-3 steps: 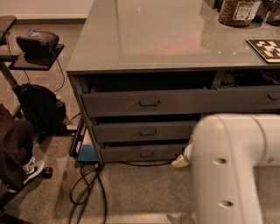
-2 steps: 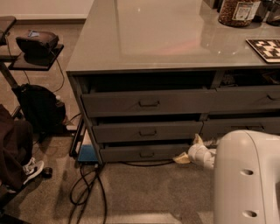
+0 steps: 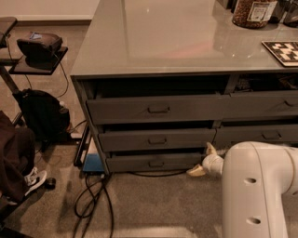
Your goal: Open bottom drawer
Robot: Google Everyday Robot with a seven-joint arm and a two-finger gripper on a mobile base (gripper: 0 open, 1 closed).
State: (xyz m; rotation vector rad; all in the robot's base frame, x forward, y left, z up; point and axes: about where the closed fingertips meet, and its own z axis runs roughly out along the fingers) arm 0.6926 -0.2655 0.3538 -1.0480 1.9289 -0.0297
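Observation:
The bottom drawer (image 3: 153, 162) is the lowest, smallest grey front in the left stack under the grey desk, with a small loop handle (image 3: 156, 163). Its front stands slightly out from the frame, like the two drawers above it. My gripper (image 3: 203, 160) sits low at the drawer's right end, just above the floor, on the end of my white arm (image 3: 256, 190). Its pale fingertips (image 3: 210, 148) are spread apart and hold nothing. The gripper is to the right of the handle and apart from it.
The grey desk top (image 3: 163, 37) carries a jar (image 3: 253, 11) and a checkered board (image 3: 281, 50). Cables (image 3: 93, 200) and a blue box (image 3: 93, 163) lie on the floor by the desk's left corner. A black bag (image 3: 42, 114), a side stand (image 3: 37, 56) and a shoe (image 3: 35, 179) are at the left.
My white arm has shifted to the right, uncovering the gripper at the right end of the bottom drawer. The drawers have not moved.

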